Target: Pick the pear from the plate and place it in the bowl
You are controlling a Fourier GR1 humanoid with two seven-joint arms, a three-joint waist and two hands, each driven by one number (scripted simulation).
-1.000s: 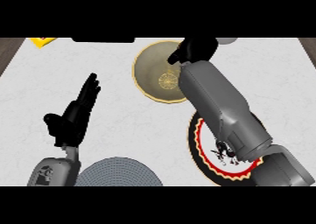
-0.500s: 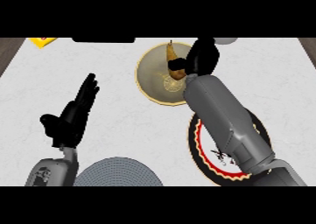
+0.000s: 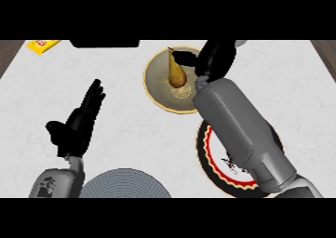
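Observation:
The brown pear (image 3: 174, 70) lies inside the tan bowl (image 3: 154, 89) at the back middle of the counter, its stem pointing away. My right hand (image 3: 216, 57) sits just right of the pear over the bowl's far rim, fingers relaxed and off the fruit, the thumb close to its neck. The black plate with a red and white rim (image 3: 213, 160) shows at the lower right, mostly hidden under my right forearm. On the left, my left hand (image 3: 77, 124) rests open with its fingers up.
A grey round mat (image 3: 122, 185) lies at the lower edge beside my left forearm. A yellow item (image 3: 43, 45) sits at the back left corner, and a black object (image 3: 105, 43) runs along the back edge.
The right hand carried the pear over the bowl and let it go; the pear now lies in the bowl. The left hand stayed still.

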